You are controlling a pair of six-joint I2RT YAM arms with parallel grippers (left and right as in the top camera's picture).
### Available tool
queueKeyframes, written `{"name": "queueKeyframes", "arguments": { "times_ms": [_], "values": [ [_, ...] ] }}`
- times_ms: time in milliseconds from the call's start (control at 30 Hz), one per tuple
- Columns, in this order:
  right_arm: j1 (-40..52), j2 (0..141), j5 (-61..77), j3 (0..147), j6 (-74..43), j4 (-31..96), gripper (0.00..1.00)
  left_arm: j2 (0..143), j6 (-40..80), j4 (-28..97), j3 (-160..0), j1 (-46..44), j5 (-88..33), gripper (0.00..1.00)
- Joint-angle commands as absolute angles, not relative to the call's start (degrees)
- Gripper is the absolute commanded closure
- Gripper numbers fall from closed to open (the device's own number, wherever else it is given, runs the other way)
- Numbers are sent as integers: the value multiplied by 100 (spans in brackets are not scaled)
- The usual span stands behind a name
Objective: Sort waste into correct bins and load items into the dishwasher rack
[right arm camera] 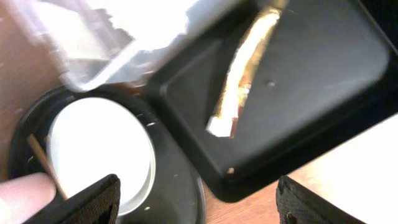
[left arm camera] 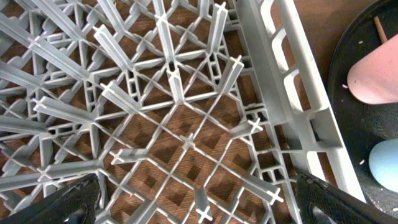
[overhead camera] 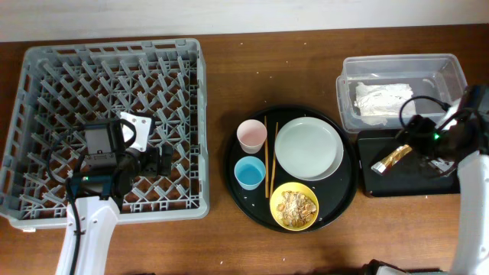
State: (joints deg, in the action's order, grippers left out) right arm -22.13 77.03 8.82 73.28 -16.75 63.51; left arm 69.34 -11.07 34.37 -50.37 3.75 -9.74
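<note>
The grey dishwasher rack (overhead camera: 46, 114) fills the left of the table, and my left gripper (overhead camera: 164, 159) hovers open and empty over its right part (left arm camera: 186, 143). A round black tray (overhead camera: 336, 200) holds the pink cup (overhead camera: 251, 135), light-blue cup (overhead camera: 249, 173), chopsticks (overhead camera: 266, 156), pale plate (overhead camera: 308, 148) and yellow bowl (overhead camera: 294, 205) with food scraps. The white napkin (overhead camera: 382, 97) lies in the clear tub (overhead camera: 348, 92). The gold wrapper (overhead camera: 391, 158) lies in the black rectangular tray (overhead camera: 416, 179), seen also in the right wrist view (right arm camera: 239, 81). My right gripper (overhead camera: 422, 147) is open and empty above that tray.
Bare brown table lies between the rack and the round tray, and along the front edge. The right wrist view shows the tub's corner (right arm camera: 124, 56), the plate (right arm camera: 99, 149) and a pink cup edge (right arm camera: 25, 193).
</note>
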Motion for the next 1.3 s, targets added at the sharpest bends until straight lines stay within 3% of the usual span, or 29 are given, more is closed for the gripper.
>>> {"name": "queueKeyframes", "arguments": {
  "times_ms": [0, 300, 467, 1267],
  "values": [
    [-1638, 7144, 996, 7422, -1496, 6316, 18, 6934, -792, 3406, -5275, 403, -1081, 1],
    [296, 6893, 1037, 7422, -1503, 5559, 14, 6316, -379, 3439, -5413, 403, -1151, 1],
    [832, 6893, 1046, 7422, -1546, 5238, 13, 6036, -342, 3454, -5413, 403, -1697, 1],
    [1022, 6893, 1306, 7422, -1586, 5393, 12, 5966, 473, 3306, -5457, 403, -2038, 1]
  ]
}}
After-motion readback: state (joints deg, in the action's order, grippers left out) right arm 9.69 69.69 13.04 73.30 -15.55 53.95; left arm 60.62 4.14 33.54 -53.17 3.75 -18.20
